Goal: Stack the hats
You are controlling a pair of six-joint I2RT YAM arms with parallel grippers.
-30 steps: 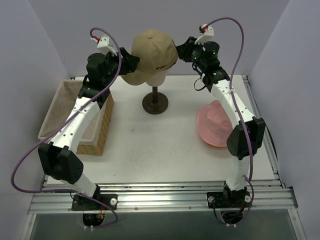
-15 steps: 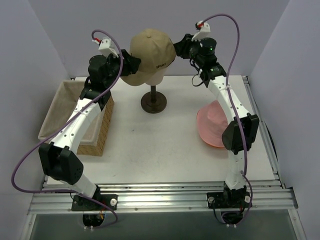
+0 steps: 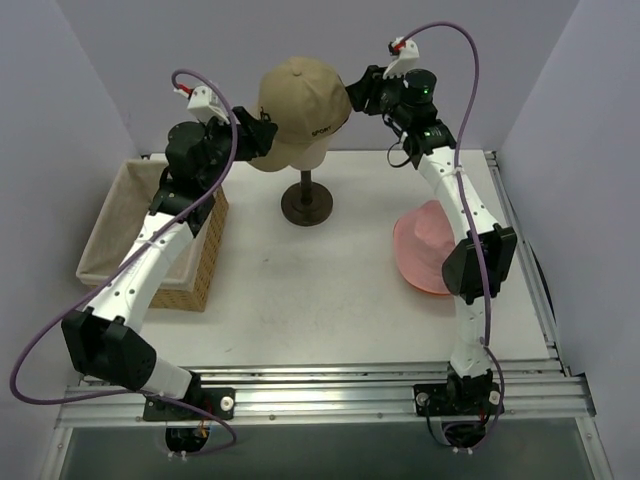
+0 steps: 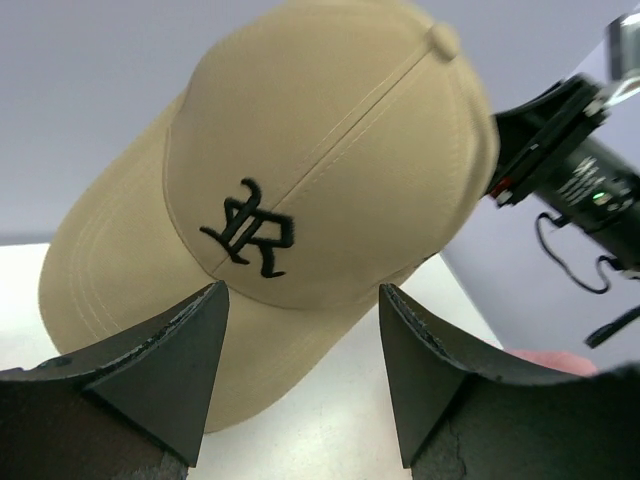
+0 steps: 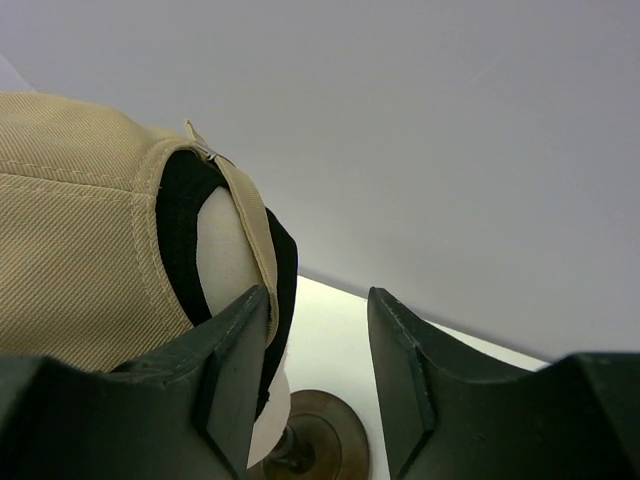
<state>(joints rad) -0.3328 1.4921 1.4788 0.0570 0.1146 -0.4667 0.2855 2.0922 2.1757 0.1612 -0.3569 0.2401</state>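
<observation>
A tan cap (image 3: 300,100) with dark lettering sits on the cream head form (image 3: 312,150) at the back middle. The left wrist view shows its front (image 4: 300,150). A black inner band shows under the tan cap's rear strap (image 5: 245,225). My left gripper (image 3: 256,135) is open, its jaws just short of the tan brim (image 4: 300,295). My right gripper (image 3: 356,95) is open at the cap's rear (image 5: 318,295), its left finger against the strap. A pale pink hat (image 3: 425,245) lies at the right.
A wicker basket (image 3: 205,260) with a pale liner stands at the left edge of the table. The head form's dark round stand (image 3: 309,205) is at the back middle, also seen in the right wrist view (image 5: 325,440). Purple walls close in on three sides.
My left wrist has drawn back a little to the left, away from the brim. My right wrist has shifted slightly at the cap's rear. The tan cap sits a touch higher.
</observation>
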